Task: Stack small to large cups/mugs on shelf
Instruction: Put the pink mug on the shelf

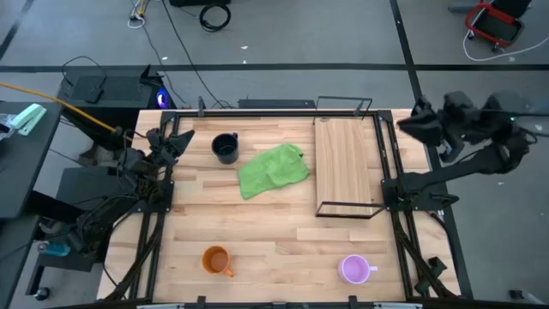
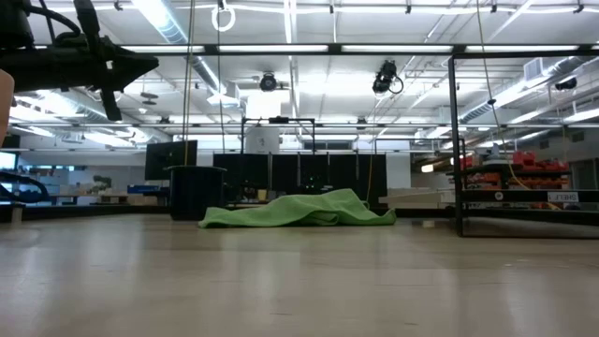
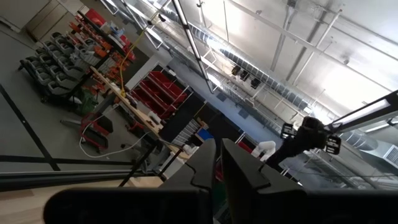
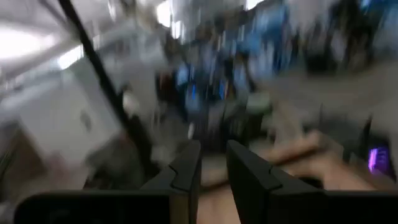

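Observation:
The dark navy mug (image 1: pixel 226 148) stands on the table at the far left; it also shows in the low view (image 2: pixel 197 193). The orange mug (image 1: pixel 216 260) and the pale purple mug (image 1: pixel 354 269) stand near the front edge. The wooden shelf (image 1: pixel 346 166) with its black wire frame (image 2: pixel 456 140) stands at the far right. My left gripper (image 1: pixel 180 142) hovers shut and empty at the table's left edge, left of the navy mug. My right gripper (image 1: pixel 410 125) hovers open and empty at the far right corner, beyond the shelf.
A crumpled green cloth (image 1: pixel 273 169) lies between the navy mug and the shelf; it also shows in the low view (image 2: pixel 299 211). Bare tabletop (image 1: pixel 283 240) lies in the middle and along the front between the two near mugs.

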Motion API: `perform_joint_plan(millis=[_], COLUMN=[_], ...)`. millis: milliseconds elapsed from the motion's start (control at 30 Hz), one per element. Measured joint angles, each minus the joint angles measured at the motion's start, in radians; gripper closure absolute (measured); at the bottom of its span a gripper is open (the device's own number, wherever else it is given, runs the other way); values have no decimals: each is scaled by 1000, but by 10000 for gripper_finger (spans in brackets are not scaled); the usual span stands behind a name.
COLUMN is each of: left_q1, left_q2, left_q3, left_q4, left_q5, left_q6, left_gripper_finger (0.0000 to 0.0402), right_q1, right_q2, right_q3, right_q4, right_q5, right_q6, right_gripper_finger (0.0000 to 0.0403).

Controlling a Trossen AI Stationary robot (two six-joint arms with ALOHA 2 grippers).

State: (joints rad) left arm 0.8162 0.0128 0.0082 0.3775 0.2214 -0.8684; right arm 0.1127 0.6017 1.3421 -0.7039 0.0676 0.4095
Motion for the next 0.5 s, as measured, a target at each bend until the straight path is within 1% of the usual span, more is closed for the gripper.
perform_joint_plan(millis=[133, 267, 367, 500], left_q1=[0, 0, 0, 0], left_q2=[0, 0, 0, 0], left_q3=[0, 0, 0, 0], left_q4=[0, 0, 0, 0], left_q5=[0, 0, 0, 0], left_q6=[0, 0, 0, 0], left_gripper_finger=[376, 378, 374, 368], right_q1=[0, 1, 2, 2], right_q2=[110, 181, 204, 205], right_q3=[165, 244, 249, 230], right_q4=[-319, -571, -698, -751], right_q5=[-132, -254, -314, -363], right_q6=[142, 246, 287, 320], right_gripper_finger=[319, 319, 319, 319])
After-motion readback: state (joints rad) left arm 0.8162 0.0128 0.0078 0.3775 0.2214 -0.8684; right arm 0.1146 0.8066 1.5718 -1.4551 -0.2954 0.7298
